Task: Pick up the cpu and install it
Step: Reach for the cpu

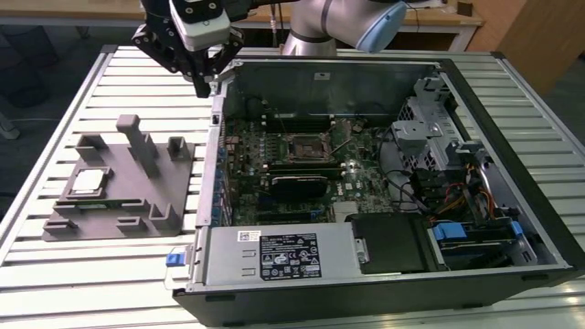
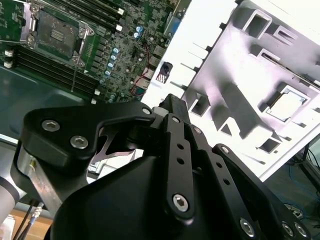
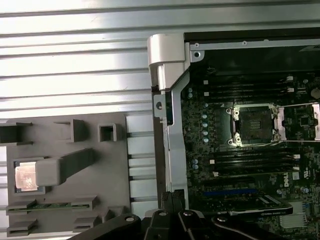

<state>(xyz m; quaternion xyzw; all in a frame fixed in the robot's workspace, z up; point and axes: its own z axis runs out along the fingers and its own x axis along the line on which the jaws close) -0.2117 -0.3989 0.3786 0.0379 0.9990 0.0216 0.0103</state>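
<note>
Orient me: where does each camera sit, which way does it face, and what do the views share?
Exterior view: off the arm, raised, looking down on the open computer case and the grey tray at the exterior view's left; the arm and hand show above the case's far corner.
First wrist view: on the arm, looking down past the hand at the grey tray and the motherboard socket.
Second wrist view: on the arm, behind the hand's black linkages, facing the grey tray and motherboard socket.
All three share the cpu lying in the grey tray.
</note>
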